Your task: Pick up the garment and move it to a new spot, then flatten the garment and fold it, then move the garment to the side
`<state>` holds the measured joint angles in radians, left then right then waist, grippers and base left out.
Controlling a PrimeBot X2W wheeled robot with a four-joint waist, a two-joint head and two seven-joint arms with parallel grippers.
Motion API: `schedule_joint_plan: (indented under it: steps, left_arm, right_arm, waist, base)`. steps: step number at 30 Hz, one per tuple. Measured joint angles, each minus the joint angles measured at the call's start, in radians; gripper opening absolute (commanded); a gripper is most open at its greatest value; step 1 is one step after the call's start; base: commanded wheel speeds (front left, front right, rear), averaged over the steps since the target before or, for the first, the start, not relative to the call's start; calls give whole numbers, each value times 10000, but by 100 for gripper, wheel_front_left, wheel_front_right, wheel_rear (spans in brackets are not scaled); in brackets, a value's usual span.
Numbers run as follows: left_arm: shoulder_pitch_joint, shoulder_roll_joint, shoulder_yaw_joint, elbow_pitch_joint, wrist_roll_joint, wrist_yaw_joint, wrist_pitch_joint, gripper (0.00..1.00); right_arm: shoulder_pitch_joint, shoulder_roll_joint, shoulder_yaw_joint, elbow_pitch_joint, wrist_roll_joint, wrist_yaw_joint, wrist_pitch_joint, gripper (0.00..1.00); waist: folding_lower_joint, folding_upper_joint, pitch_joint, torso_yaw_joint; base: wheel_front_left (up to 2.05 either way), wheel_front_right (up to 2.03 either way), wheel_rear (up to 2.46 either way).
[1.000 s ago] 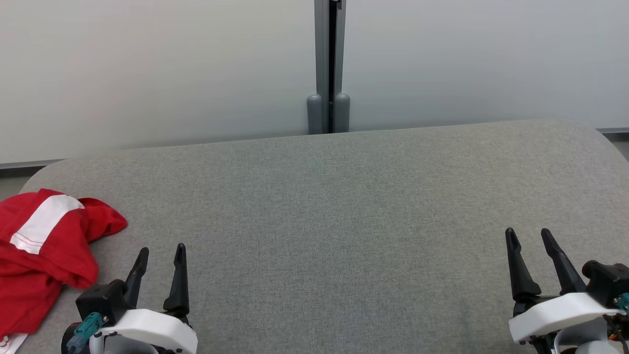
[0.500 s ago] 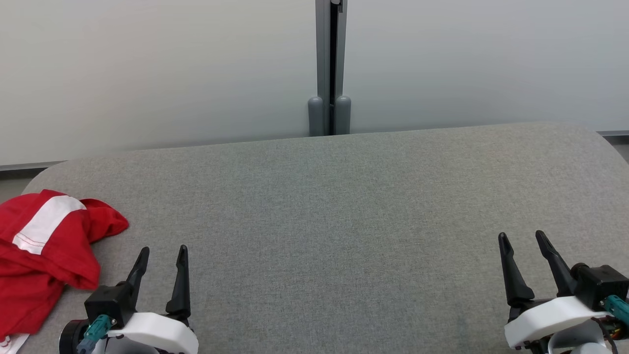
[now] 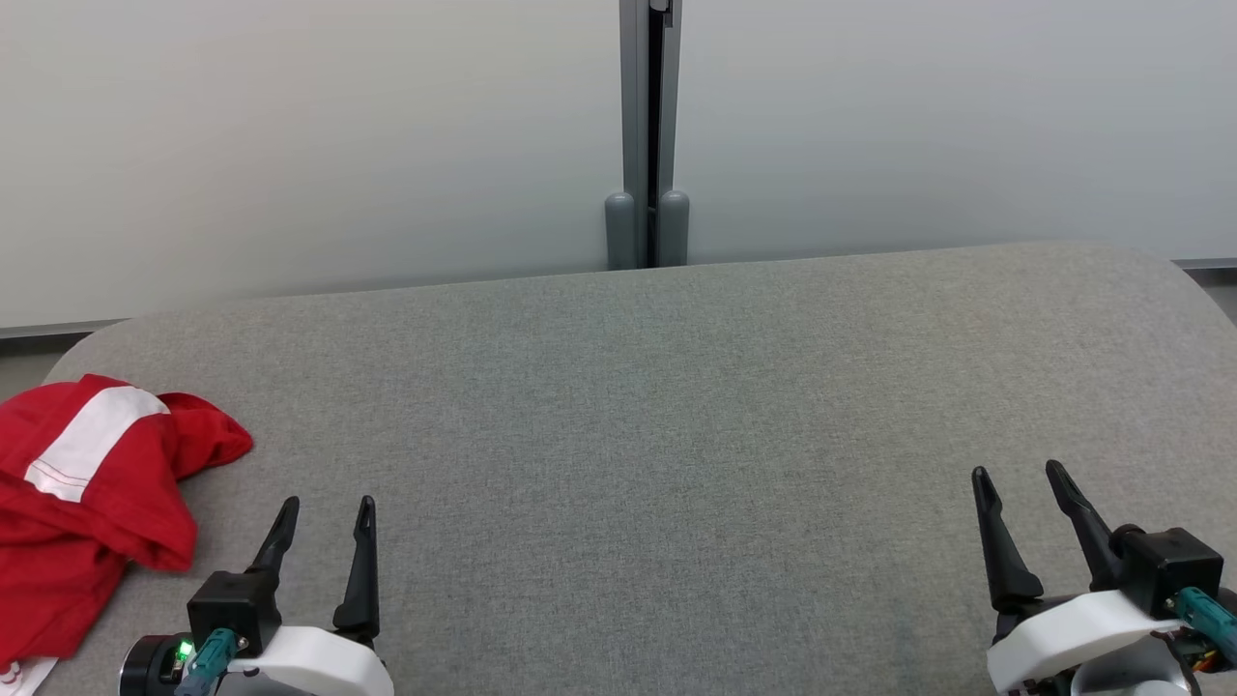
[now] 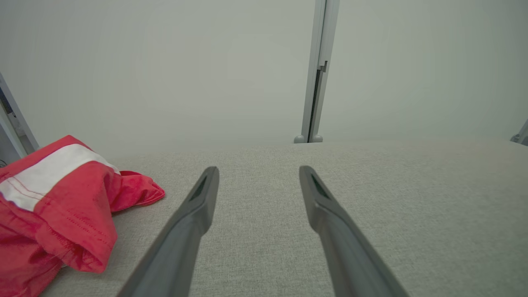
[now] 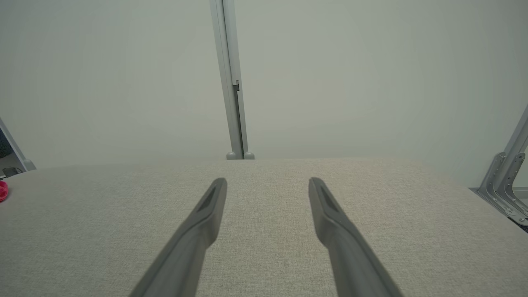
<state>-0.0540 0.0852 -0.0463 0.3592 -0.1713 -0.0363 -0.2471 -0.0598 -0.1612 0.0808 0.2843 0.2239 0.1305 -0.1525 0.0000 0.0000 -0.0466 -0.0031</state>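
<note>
A crumpled red garment (image 3: 77,512) with a white band lies bunched at the left end of the grey table (image 3: 657,416); in the left wrist view the garment (image 4: 62,214) sits left of the fingers. My left gripper (image 3: 327,509) hovers open just right of the garment, nothing between its fingers (image 4: 198,206). At the lower right, far from the cloth, my right gripper (image 3: 1017,477) is open and empty, its fingers (image 5: 326,206) over bare table. A red sliver of the garment (image 5: 2,191) shows at the right wrist view's left edge.
A pale wall with a grey vertical post (image 3: 647,135) stands right behind the table's far edge. The table's corners are rounded. A metal bracket (image 5: 503,181) stands off the table's right end.
Both grippers have barely moved, sitting only slightly lower in the head view. The camera tilted slightly between the oldest frame and the one after it. The garment has not moved.
</note>
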Motion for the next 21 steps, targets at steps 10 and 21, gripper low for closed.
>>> schedule_joint_plan:
  steps: [10, 21]
  left_arm:
    - [-12, -77, 44, 211, 439, 23, -148, 100]
    - [-71, -153, 155, 362, 272, 10, -148, 100]
  right_arm:
    - [49, 4, 40, 56, -297, 0, 19, 100]
    - [49, -15, 21, 104, -121, 0, 46, 100]
  waist:
    - [0, 0, -31, -34]
    - [1, 0, -36, -5]
  base:
    - [0, 0, 0]
    - [0, 0, 0]
